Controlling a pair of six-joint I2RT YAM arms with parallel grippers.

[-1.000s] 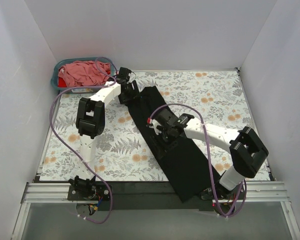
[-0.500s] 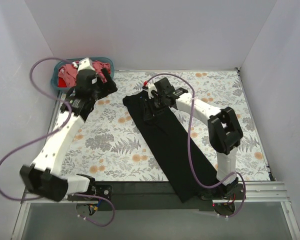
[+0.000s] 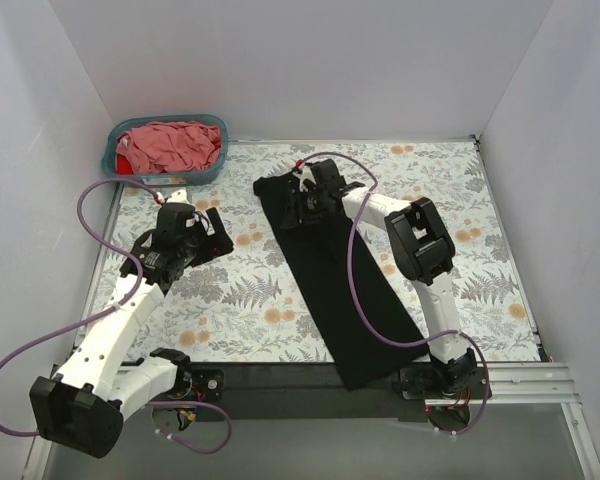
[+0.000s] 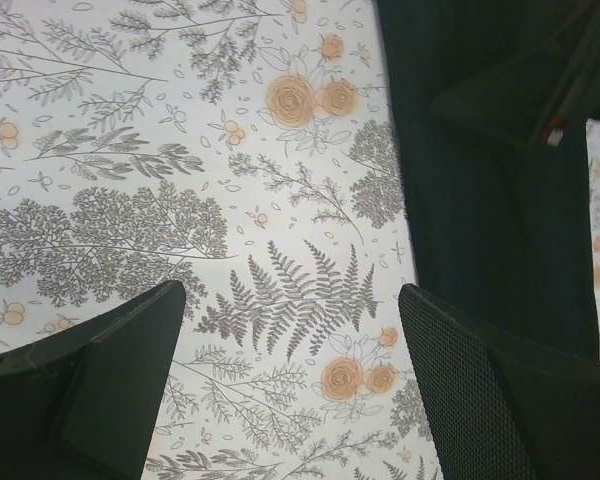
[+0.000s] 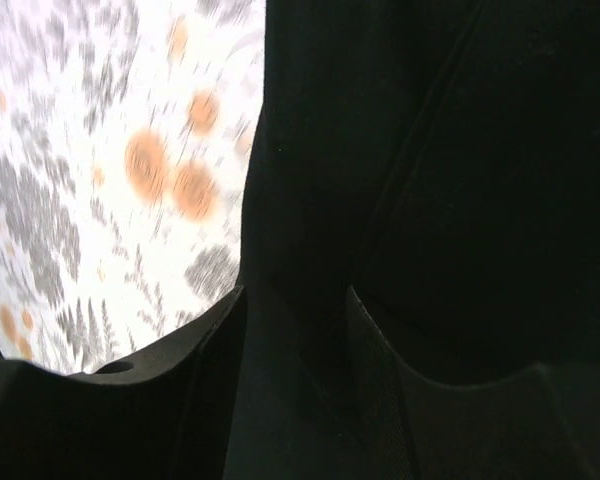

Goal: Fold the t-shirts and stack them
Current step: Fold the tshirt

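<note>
The black t-shirt [image 3: 350, 290] lies as a long folded strip running diagonally from the far middle of the table to the near edge. My right gripper [image 3: 295, 205] is at its far end, jaws narrowed on a ridge of black cloth [image 5: 460, 150], as the right wrist view [image 5: 295, 300] shows. My left gripper [image 3: 218, 232] hovers open and empty over the floral table, left of the shirt; the left wrist view [image 4: 290, 300] shows the shirt's edge [image 4: 480, 200] to its right. A dusty pink shirt [image 3: 175, 143] and a red shirt [image 3: 123, 158] lie in the basket.
The teal basket [image 3: 110, 162] stands at the far left corner. White walls enclose the floral table [image 3: 450, 200] on three sides. The near end of the black strip hangs over the table's front rail [image 3: 280, 385].
My left arm swung back from the basket to the left middle of the table. My right gripper moved along the black strip to its far end, and that end shifted slightly.
</note>
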